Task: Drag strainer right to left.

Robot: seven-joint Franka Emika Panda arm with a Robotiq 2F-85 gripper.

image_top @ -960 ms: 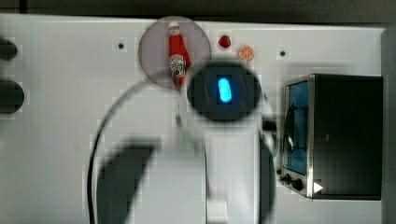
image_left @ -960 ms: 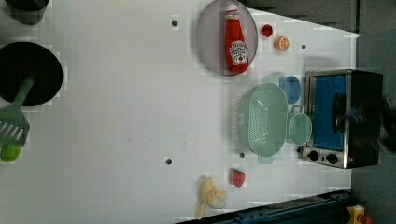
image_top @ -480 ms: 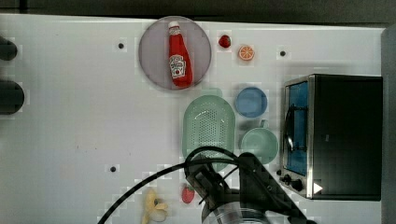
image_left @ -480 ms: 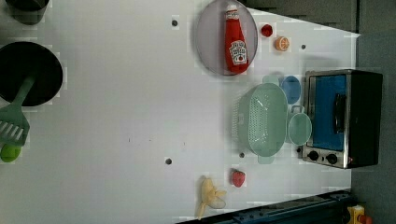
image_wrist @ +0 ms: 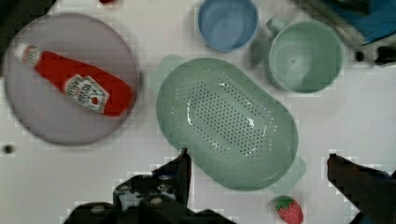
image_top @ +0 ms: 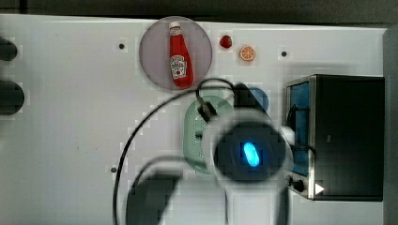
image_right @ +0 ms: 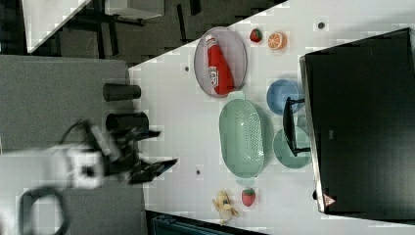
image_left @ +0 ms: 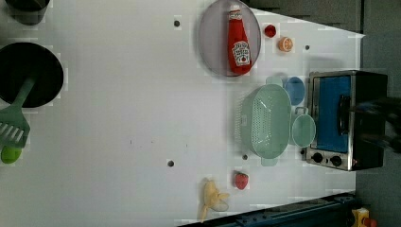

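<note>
**Four cameras over one white table**

Top view, left view and right view all look steeply down on the table (image_top: 70, 140); the wrist view hangs close above, sharing the strainer (image_wrist: 226, 121) and ketchup plate (image_wrist: 42, 126) with them

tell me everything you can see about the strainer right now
The strainer is a pale sage-green oblong basket, plastic by its look, with rounded ends, a small tab at each end and a grid of tiny holes across its floor. It sits upright and empty on the white table. In the left view the purple plate lies above it, the blue bowl and green mug to the left view's right, a toy strawberry below. Nothing grips it; the gripper hovers above with jaws open.
</note>
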